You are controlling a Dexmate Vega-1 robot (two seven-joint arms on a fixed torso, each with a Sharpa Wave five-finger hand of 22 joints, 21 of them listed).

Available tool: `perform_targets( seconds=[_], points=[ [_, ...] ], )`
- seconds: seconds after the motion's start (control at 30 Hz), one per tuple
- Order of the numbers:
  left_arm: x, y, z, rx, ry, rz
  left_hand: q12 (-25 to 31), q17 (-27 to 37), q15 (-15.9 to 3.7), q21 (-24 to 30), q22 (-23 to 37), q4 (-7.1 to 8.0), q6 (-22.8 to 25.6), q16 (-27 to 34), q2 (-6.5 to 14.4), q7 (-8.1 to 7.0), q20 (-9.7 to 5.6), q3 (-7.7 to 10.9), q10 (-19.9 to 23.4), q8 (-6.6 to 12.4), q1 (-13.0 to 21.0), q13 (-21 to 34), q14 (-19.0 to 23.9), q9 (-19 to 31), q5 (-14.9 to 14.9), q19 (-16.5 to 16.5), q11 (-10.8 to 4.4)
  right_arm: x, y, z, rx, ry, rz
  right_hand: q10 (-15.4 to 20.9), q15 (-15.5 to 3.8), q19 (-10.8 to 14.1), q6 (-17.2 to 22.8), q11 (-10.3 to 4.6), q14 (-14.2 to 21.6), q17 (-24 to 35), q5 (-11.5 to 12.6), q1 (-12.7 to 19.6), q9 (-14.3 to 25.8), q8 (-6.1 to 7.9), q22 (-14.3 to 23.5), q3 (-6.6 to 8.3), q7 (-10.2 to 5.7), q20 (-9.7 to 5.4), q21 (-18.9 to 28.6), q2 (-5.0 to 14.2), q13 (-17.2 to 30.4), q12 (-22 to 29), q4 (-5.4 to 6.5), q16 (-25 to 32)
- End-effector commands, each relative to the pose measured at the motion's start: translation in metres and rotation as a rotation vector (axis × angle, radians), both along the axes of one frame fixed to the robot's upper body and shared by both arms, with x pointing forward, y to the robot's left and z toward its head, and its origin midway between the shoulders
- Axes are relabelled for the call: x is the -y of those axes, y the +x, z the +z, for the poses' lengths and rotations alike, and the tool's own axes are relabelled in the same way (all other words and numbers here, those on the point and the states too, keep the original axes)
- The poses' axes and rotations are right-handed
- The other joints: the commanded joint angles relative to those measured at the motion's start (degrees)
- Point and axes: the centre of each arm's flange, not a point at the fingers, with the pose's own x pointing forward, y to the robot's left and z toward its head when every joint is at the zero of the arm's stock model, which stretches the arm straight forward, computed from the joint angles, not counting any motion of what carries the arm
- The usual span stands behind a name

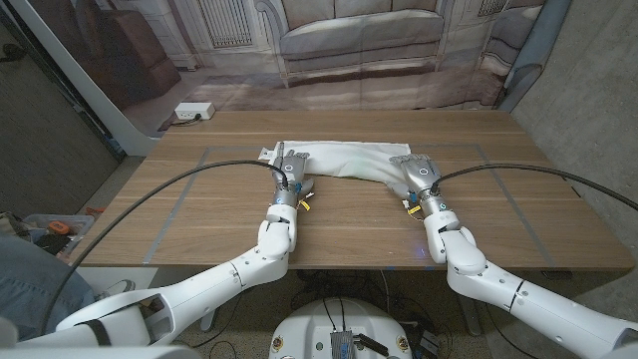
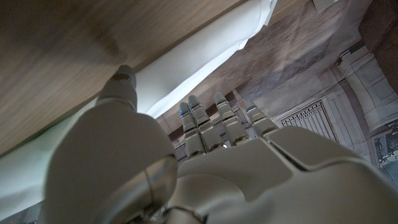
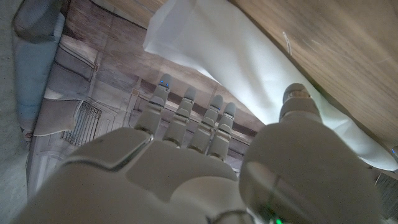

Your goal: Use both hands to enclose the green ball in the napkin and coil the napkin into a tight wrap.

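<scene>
On the wooden worktop point(image 1: 199, 214) in the head view, the napkin point(image 1: 344, 160) lies as a long white roll, with the left robot hand point(image 1: 291, 172) at one end and the right robot hand point(image 1: 416, 175) at the other. No green ball is visible; presumably it sits inside. Whether either one pinches the cloth I cannot tell. Uneven rolling could loosen the coil or let the ball slide out an end.

From the left wrist, straight fingers point(image 2: 200, 118) extend beside the roll point(image 2: 186, 59), detail the head view lacks.

From the right wrist, fingers point(image 3: 186, 112) likewise reach beside the napkin point(image 3: 230, 50).
</scene>
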Motion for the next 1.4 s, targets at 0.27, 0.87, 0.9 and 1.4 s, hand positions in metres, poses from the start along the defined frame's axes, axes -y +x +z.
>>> perform_targets(
  seconds=[0.27, 0.87, 0.9, 1.4],
  points=[
    [0.016, 0.02, 0.005, 0.0, -0.006, -0.043, 0.5, 0.1, -7.57, 0.1, 0.0, 0.08, 2.5, 0.5, 0.3, -0.72, -0.34, -0.16, 2.0, 0.83, 0.0, 0.1, 1.7, 0.1, 0.2, 0.8, -0.04, 0.007, 0.012, -0.004, 0.022, 0.009, 0.01, 5.3, -3.32, 4.1, 6.7, -0.08, 6.0, 0.3, 1.4, 1.7, 0.2, 2.12, 0.0, -0.04, -0.22, -0.09, 0.5, 0.77, 0.2, 1.0, -0.21, 0.5],
    [0.015, 0.021, 0.011, 0.103, -0.091, -0.089, 1.5, 0.0, -8.88, 1.0, -0.1, -0.6, 20.9, 0.8, 6.1, -2.33, -5.01, 3.05, 18.2, 4.45, 5.1, -0.2, 14.0, -0.5, -3.4, 8.7, -0.11, 0.007, 0.023, -0.002, 0.096, 0.027, 0.064, 13.4, -5.86, 7.9, 14.4, -0.19, 14.0, 0.3, 1.9, 3.3, 0.3, 3.72, 0.0, -0.49, -0.24, -0.41, 0.4, 1.93, 0.3, 1.4, -0.11, 0.7],
    [0.015, 0.02, 0.012, 0.109, -0.097, -0.094, 1.5, 0.1, -9.05, 1.1, -0.1, -0.81, 22.5, 0.8, 6.3, -2.42, -5.74, 3.51, 19.9, 4.51, 5.6, -0.2, 15.6, -0.6, -3.8, 9.7, -0.14, 0.007, 0.023, -0.001, 0.105, 0.032, 0.075, 14.4, -6.14, 8.5, 15.3, -0.22, 14.8, 0.3, 1.9, 3.6, 0.3, 3.94, 0.1, -0.45, -0.25, -0.75, 0.5, 2.16, 0.3, 1.4, -0.13, 0.8],
    [0.012, 0.015, 0.021, 0.14, -0.174, -0.174, 1.2, -0.1, -9.74, 1.4, -0.3, -0.83, 37.8, 0.3, 10.2, 0.04, -9.23, 9.62, 33.7, 5.94, 7.4, -0.5, 30.2, -0.8, -6.5, 19.0, -0.02, 0.008, 0.037, 0.003, 0.155, 0.094, 0.144, 30.4, -7.42, 12.7, 32.0, -0.36, 25.6, 0.2, -0.7, 9.6, 0.2, 8.85, 0.0, 2.29, -0.4, -3.48, 0.2, 7.76, 0.3, 2.1, -0.98, 0.5]
  ],
)
